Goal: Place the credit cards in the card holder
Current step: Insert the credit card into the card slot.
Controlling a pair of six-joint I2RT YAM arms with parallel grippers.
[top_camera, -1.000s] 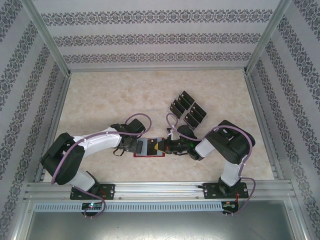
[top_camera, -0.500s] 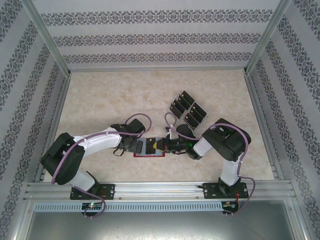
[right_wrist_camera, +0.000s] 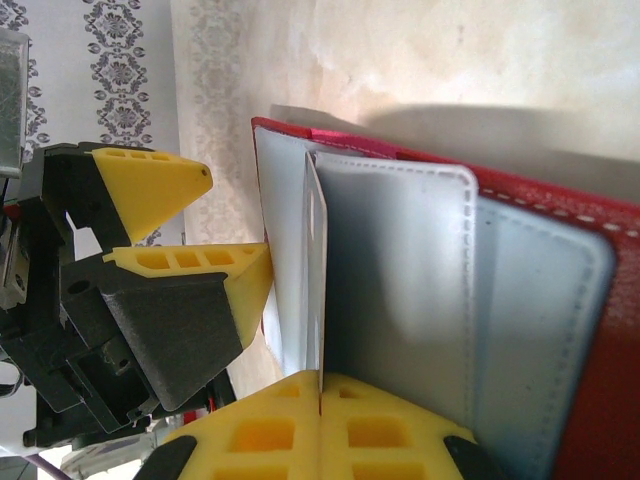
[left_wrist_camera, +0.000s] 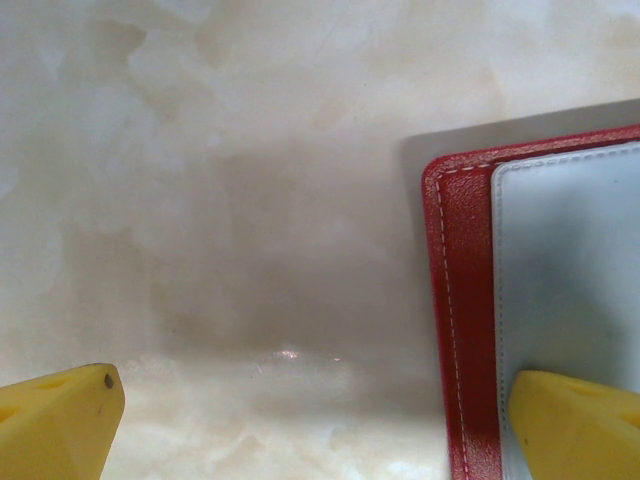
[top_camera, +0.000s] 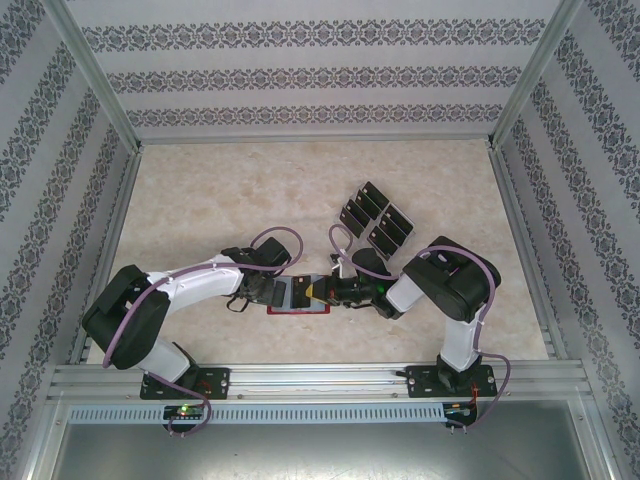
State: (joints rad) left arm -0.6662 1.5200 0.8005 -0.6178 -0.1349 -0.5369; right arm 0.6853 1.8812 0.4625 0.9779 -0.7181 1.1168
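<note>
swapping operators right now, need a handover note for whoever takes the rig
Left gripper: fingers open, one resting on the open card holder.
Right gripper: shut on one credit card, held edge-on at a grey pocket.
The other credit cards lie clustered beyond the holder, toward the right.
Done: holder open, one card picked up.
Left: seat this card, then load the others.
</note>
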